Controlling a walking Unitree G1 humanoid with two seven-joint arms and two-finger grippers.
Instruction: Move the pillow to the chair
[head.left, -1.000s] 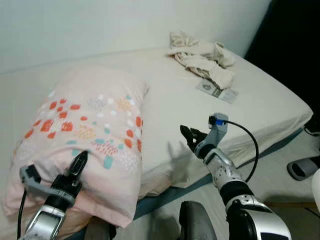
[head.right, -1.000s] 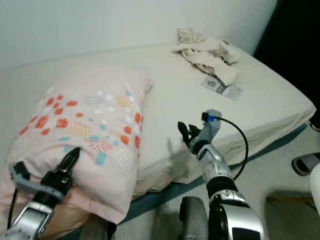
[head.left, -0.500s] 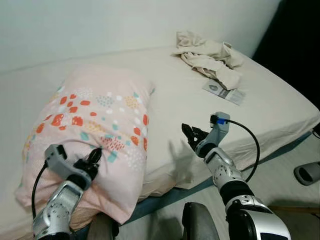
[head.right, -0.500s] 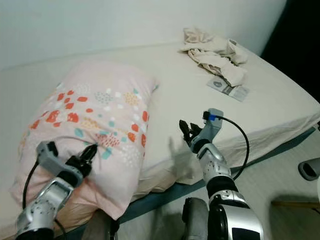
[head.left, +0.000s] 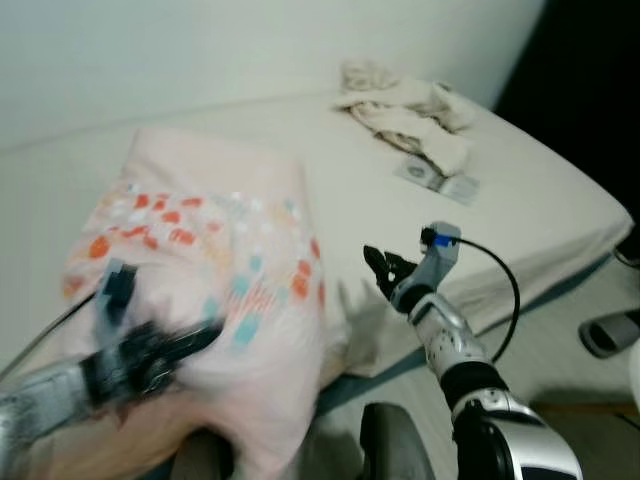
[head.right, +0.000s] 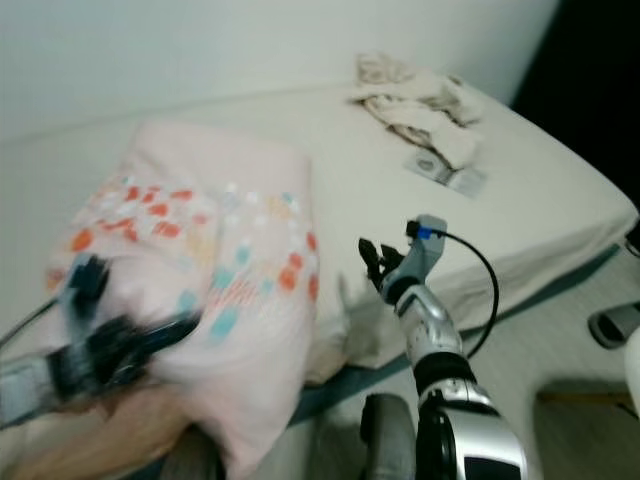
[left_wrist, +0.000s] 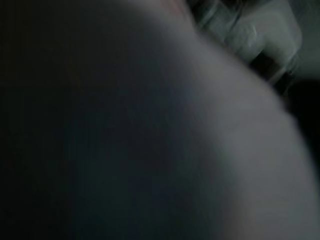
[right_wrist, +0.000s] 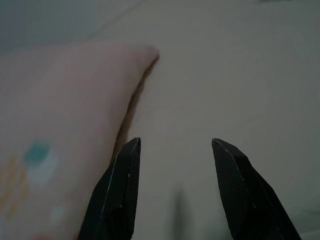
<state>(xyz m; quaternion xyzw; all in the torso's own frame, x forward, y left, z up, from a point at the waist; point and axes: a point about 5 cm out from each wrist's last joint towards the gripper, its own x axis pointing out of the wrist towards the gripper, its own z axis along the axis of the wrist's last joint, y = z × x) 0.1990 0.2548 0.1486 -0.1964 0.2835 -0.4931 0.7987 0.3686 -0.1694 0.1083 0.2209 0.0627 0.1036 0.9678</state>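
Right, big cream bed (head.left: 530, 200) stretching across the head views, pale wall behind it, and the pink pillow (head.left: 215, 290) with its orange, teal and white blotches sits on the near left part of the mattress, bulging up and hanging over the bed's front edge. It's heavily smeared with blur on that side, so detail is soft. Down at the pillow's lower left, the left gripper (head.left: 150, 355) is pressed against the fabric, a dark streak with a cable trailing off it; whether its fingers are apart or closed on the cover, I cannot tell, and the left wrist view is just dim, blurred cloth up close. Over on the other side, the right gripper (head.left: 378, 268) hovers above the bed's front edge, just beside the pillow's right flank but not touching it, a blue-tipped cable looping from its wrist. From the right wrist view its two black fingers (right_wrist: 120, 192) stand moderately apart with nothing between them, bare sheet ahead and the pillow's corner to one side. Far back on the bed, near the wall, a crumpled heap of cream cloth (head.left: 405, 110), and right beside it a small flat packet (head.left: 435, 180) with a dark mark on it; any writing there is too small and blurred to read. Off the bed's right end, a grey slipper (head.left: 605, 335) on the floor.
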